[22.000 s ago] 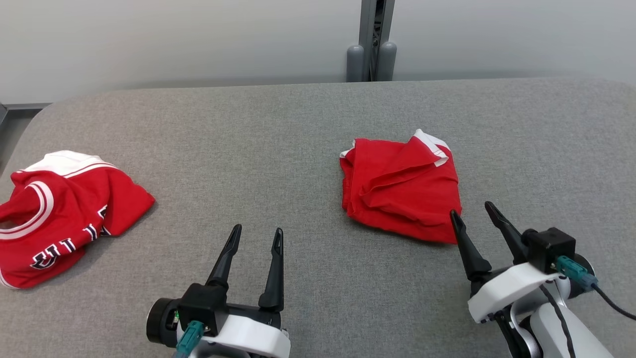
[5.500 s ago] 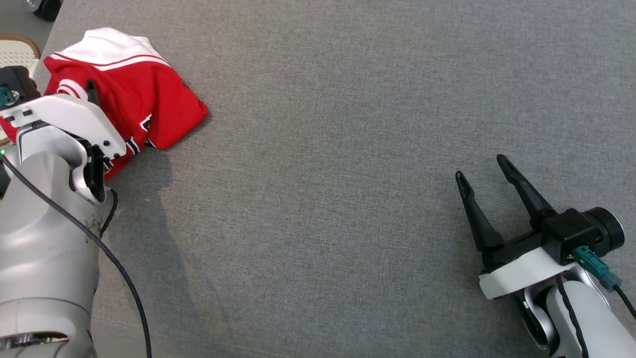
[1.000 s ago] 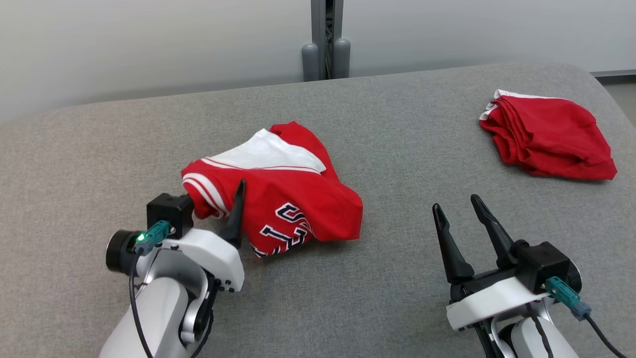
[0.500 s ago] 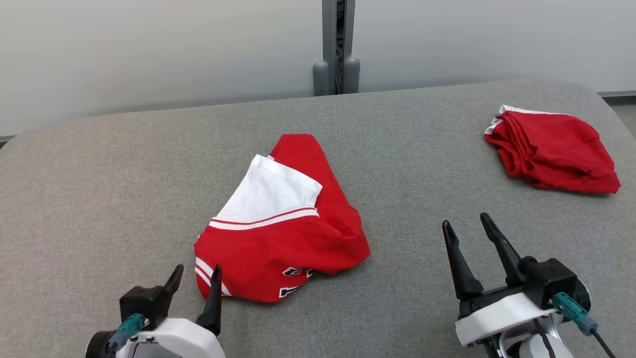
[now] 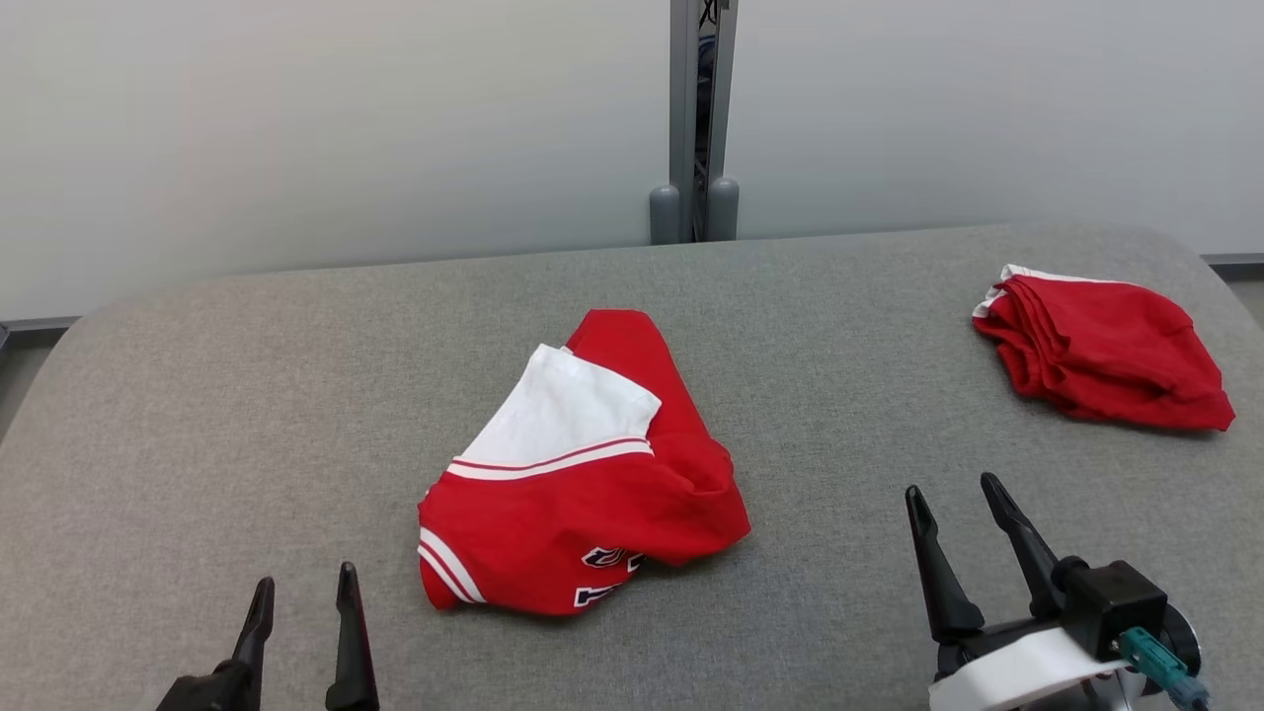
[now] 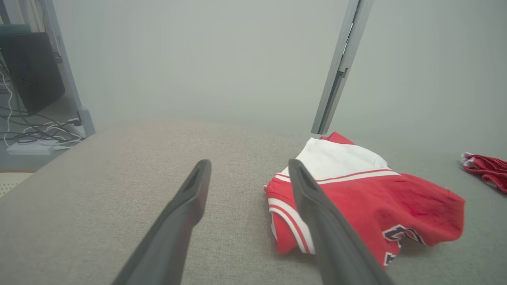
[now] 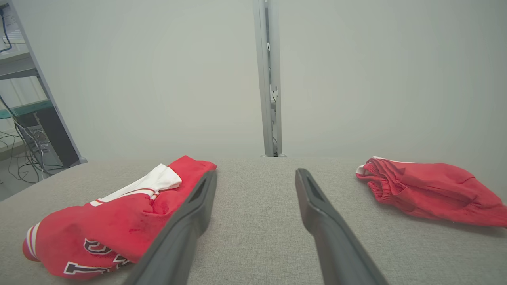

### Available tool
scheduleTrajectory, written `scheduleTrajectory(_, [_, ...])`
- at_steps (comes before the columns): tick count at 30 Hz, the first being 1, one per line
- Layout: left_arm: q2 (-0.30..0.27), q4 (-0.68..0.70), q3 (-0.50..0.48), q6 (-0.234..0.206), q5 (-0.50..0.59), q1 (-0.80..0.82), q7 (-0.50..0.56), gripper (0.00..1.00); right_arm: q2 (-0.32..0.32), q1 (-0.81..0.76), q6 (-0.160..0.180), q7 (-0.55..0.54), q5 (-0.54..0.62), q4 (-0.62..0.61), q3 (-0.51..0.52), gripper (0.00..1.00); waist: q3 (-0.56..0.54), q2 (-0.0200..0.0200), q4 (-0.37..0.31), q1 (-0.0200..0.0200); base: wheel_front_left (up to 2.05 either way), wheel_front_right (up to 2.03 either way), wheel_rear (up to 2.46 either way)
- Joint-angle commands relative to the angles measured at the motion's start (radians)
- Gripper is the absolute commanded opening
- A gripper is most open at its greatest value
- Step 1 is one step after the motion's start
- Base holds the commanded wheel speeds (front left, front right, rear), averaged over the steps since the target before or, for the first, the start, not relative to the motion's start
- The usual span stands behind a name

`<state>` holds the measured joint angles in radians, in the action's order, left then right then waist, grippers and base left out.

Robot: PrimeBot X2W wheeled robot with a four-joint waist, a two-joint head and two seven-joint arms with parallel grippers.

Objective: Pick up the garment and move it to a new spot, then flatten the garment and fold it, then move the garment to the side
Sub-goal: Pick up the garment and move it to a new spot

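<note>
Now I have the left end effector and right end effector both spread and empty, nearer me on either side of the crumpled garment, which lies in the middle of the tabletop. If I pinch a bunched fold, I reckon several layers lift together and flattening fails.

Grey fabric tabletop, rounded corners, set against a pale wall. Grey metal post behind far edge. Folded red cloth, white trim, near far right corner; cables on floor beyond left end.
</note>
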<state>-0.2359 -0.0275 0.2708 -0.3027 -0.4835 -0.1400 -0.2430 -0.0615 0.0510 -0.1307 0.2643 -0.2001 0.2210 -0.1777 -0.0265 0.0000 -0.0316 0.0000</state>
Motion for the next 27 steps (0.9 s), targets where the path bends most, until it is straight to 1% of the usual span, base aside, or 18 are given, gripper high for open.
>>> scheduleTrajectory(1, [0.005, 0.008, -0.012, -0.009, 0.010, -0.021, -0.010, 1.00, -0.006, -0.021, 0.000, 0.001, 0.005, -0.006, 0.006, 1.00, -0.018, 0.0000, -0.003, 0.0000, 0.00, 0.00, 0.00])
scheduleTrajectory(6, [0.014, 0.023, -0.035, -0.016, 0.049, -0.065, -0.021, 1.00, -0.005, -0.062, 0.000, 0.001, 0.008, -0.013, 0.025, 1.00, -0.045, 0.0000, -0.007, 0.0000, 0.00, 0.00, 0.00])
scheduleTrajectory(9, [0.041, 0.045, -0.060, -0.014, 0.088, -0.092, -0.021, 1.00, -0.003, -0.090, 0.000, 0.001, 0.009, -0.019, 0.030, 1.00, -0.055, 0.0000, -0.010, 0.0000, 0.00, 0.00, 0.00])
scheduleTrajectory(16, [0.106, 0.035, -0.103, 0.037, 0.144, -0.114, -0.021, 1.00, 0.001, -0.119, 0.000, 0.001, 0.011, -0.016, 0.026, 1.00, -0.058, 0.0000, -0.017, 0.0000, 0.00, 0.00, 0.00])
scheduleTrajectory(20, [0.127, 0.026, -0.129, 0.065, 0.166, -0.113, -0.021, 1.00, 0.002, -0.111, 0.000, 0.001, 0.008, -0.013, 0.023, 1.00, -0.057, 0.0000, -0.023, 0.0000, 0.00, 0.00, 0.00])
scheduleTrajectory(27, [0.150, 0.012, -0.163, 0.098, 0.196, -0.105, -0.022, 1.00, 0.004, -0.105, 0.000, 0.001, 0.004, -0.011, 0.018, 1.00, -0.056, 0.0000, -0.027, 0.0000, 0.00, 0.00, 0.00])
